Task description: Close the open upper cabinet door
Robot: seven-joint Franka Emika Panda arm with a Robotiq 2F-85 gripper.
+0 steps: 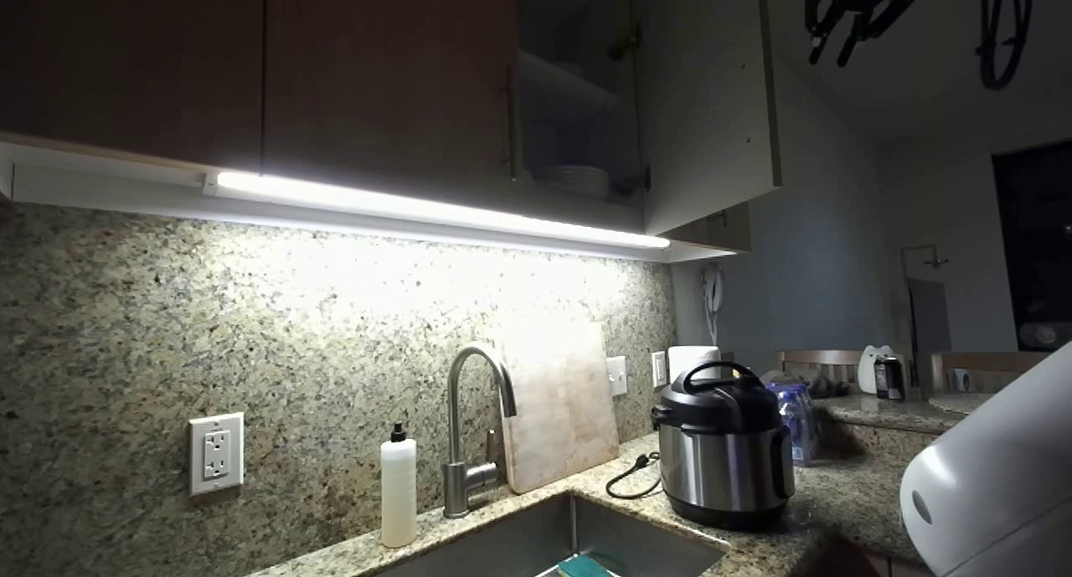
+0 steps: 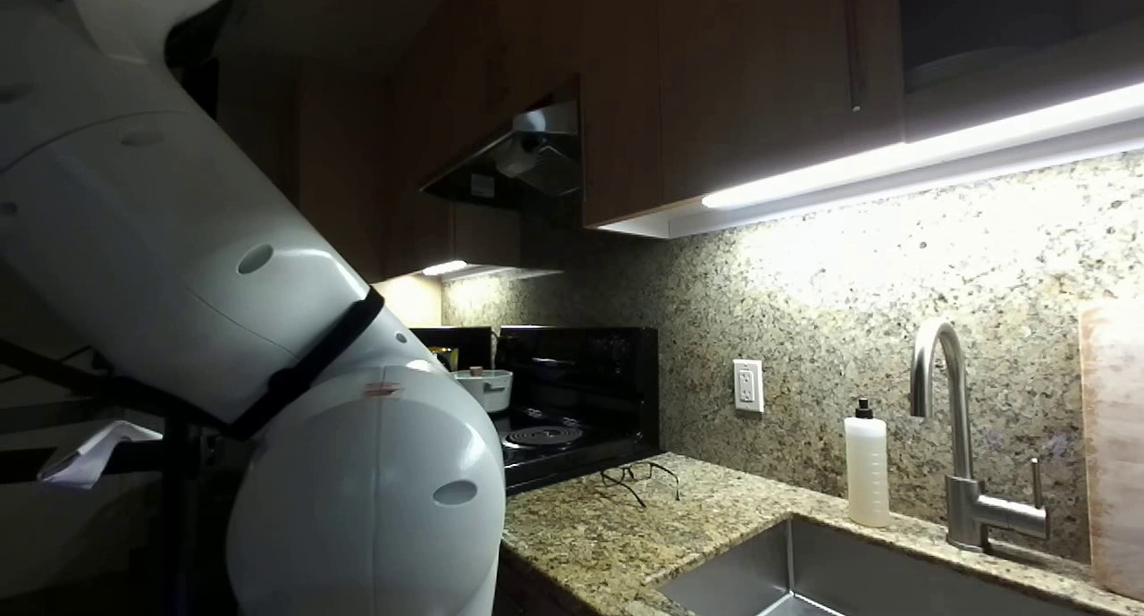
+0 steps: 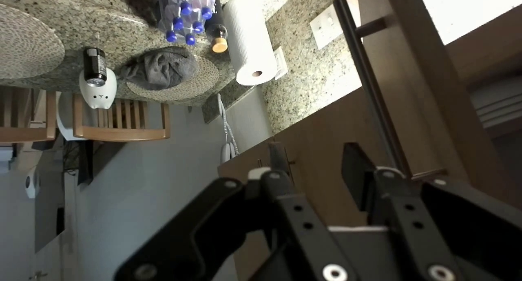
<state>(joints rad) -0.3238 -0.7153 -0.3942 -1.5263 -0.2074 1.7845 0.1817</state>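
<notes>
The upper cabinet door stands swung open in an exterior view, its pale grey inner face showing and shelves with dishes visible behind it. My gripper hangs fingers-down at the top, to the right of the door's free edge, with a gap in the picture. In the wrist view the door's brown outer face is at the right, with its dark bar handle. My gripper is open and empty there. Its right finger appears close to the handle's end; I cannot tell whether it touches.
Closed cabinet doors adjoin the open cabinet. Below are a faucet, a soap bottle, a cutting board and a pressure cooker. A paper towel roll shows in the wrist view. The arm fills the left of an exterior view.
</notes>
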